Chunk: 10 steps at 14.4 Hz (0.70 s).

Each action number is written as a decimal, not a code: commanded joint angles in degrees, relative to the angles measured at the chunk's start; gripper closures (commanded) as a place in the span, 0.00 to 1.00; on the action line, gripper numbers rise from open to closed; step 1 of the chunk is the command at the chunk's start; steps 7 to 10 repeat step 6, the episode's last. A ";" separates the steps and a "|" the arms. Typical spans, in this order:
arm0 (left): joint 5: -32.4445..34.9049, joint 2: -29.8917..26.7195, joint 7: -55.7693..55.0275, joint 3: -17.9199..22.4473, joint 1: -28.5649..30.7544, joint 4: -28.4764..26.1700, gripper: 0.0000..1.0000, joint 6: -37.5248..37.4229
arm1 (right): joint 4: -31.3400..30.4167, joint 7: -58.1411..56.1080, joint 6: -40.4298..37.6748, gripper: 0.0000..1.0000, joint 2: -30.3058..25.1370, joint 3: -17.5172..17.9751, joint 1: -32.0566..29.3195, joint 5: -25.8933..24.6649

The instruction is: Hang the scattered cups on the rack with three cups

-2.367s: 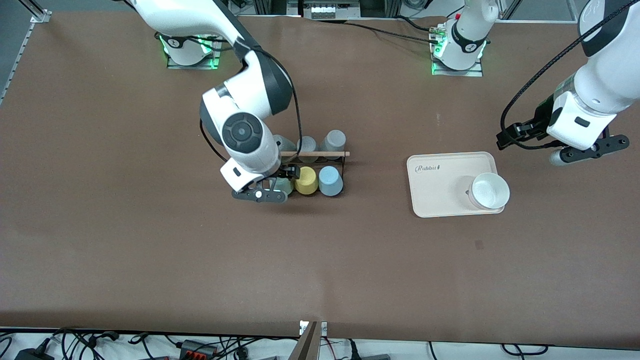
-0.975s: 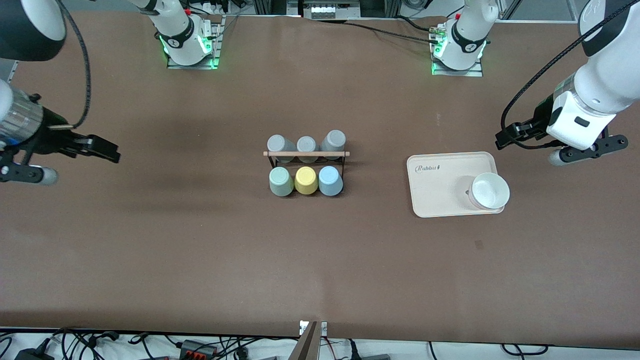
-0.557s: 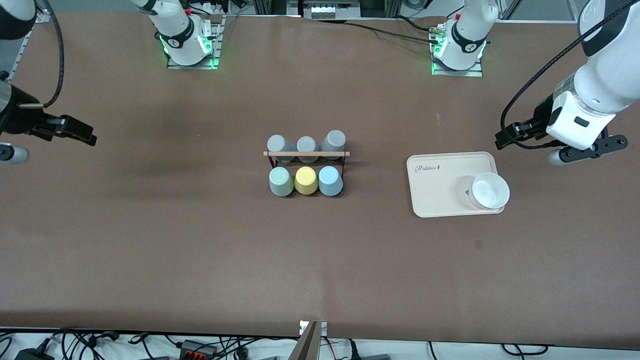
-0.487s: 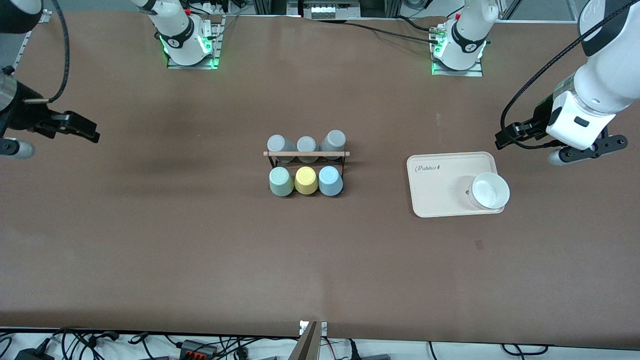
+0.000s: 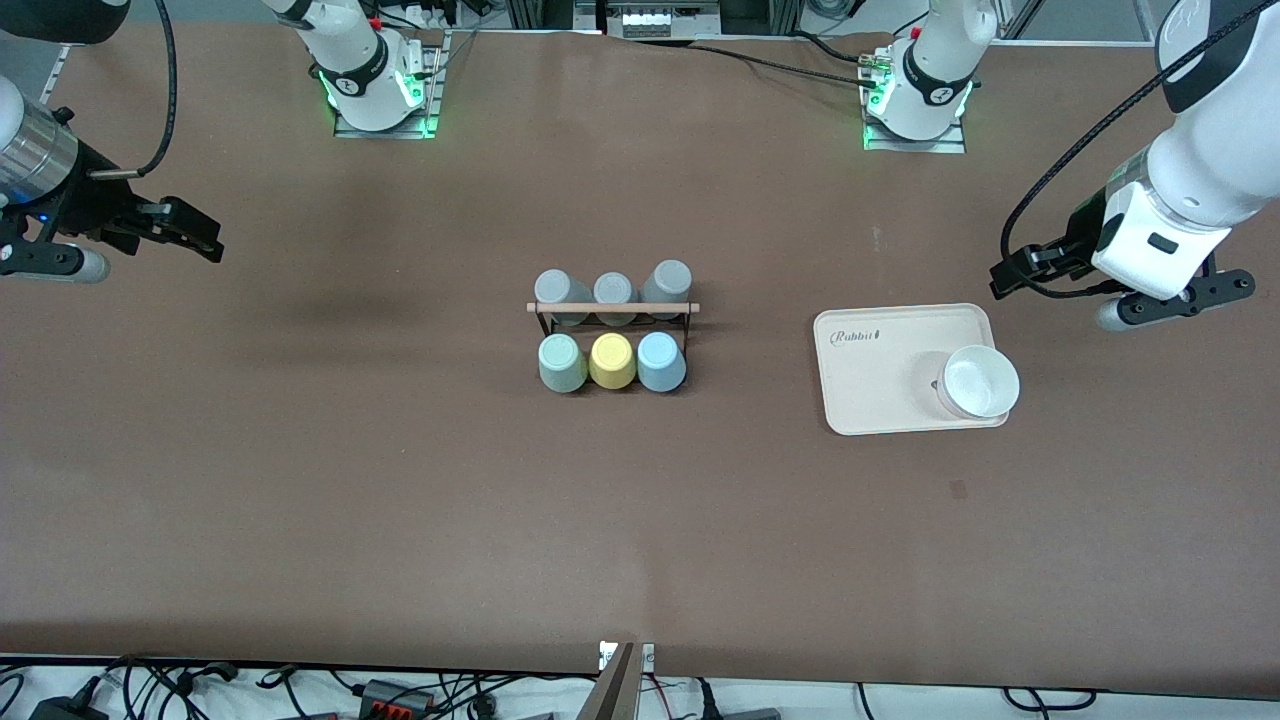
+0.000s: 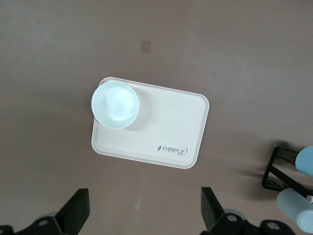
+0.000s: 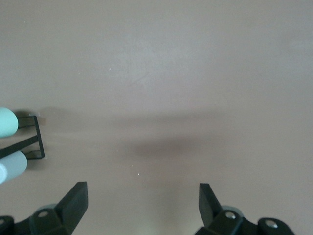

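The black wire rack [image 5: 612, 308] with its wooden rod stands mid-table. The sage-green cup [image 5: 561, 362] and the light blue cup [image 5: 661, 361] sit on its nearer side, bottoms outward, with a yellow cup [image 5: 611, 360] between them. My right gripper [image 5: 195, 235] is open and empty over the right arm's end of the table, well away from the rack. Its wrist view [image 7: 142, 205] shows the rack's end [image 7: 30, 139] and the sage-green cup [image 7: 7, 122]. My left gripper [image 5: 1010, 278] waits open and empty [image 6: 144, 215] beside the tray.
Three grey cups [image 5: 612, 291] sit on the rack's farther side. A cream tray [image 5: 880, 380] toward the left arm's end holds a white bowl [image 5: 980, 381]. The left wrist view shows the tray [image 6: 166, 122], the bowl [image 6: 115, 104] and the rack's end [image 6: 281, 166].
My right gripper let go of the sage-green cup at the rack and drew back to the right arm's end of the table. The left arm has not moved.
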 commanded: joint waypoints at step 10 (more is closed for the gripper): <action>-1.53 -0.83 1.46 0.74 -0.69 -0.33 0.00 0.17 | 8.39 0.19 -3.70 0.00 3.81 1.45 -0.56 0.10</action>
